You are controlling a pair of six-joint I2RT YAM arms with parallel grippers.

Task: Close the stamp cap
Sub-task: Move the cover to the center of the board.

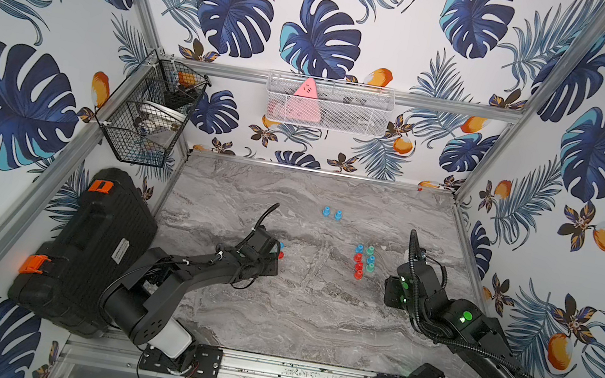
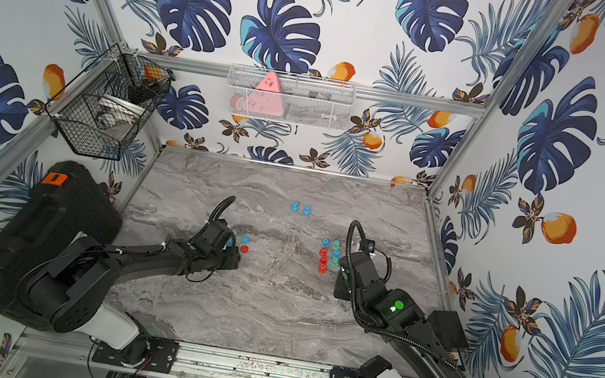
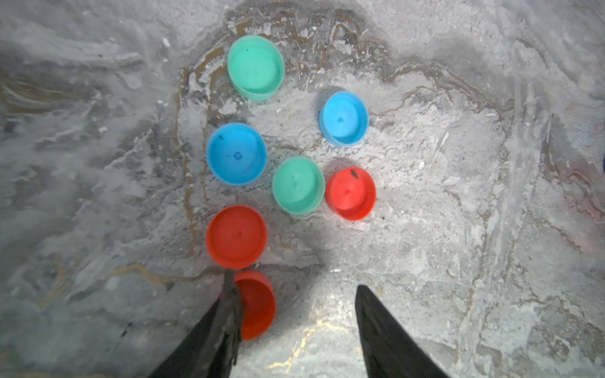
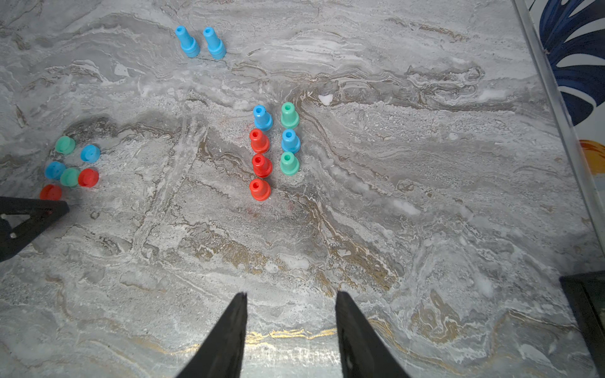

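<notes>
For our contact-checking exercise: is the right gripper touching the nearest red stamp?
Apart. The right wrist view shows bare table between the right gripper and that red stamp.

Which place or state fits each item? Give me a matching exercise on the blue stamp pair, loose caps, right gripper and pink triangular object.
1 blue stamp pair
2 loose caps
3 right gripper
4 pink triangular object

A in the white mesh basket
B open, holding nothing
C clustered by the left gripper
D standing apart, nearer the back wall

Pairs: 1-D, 2-C, 3-B, 4-A
</notes>
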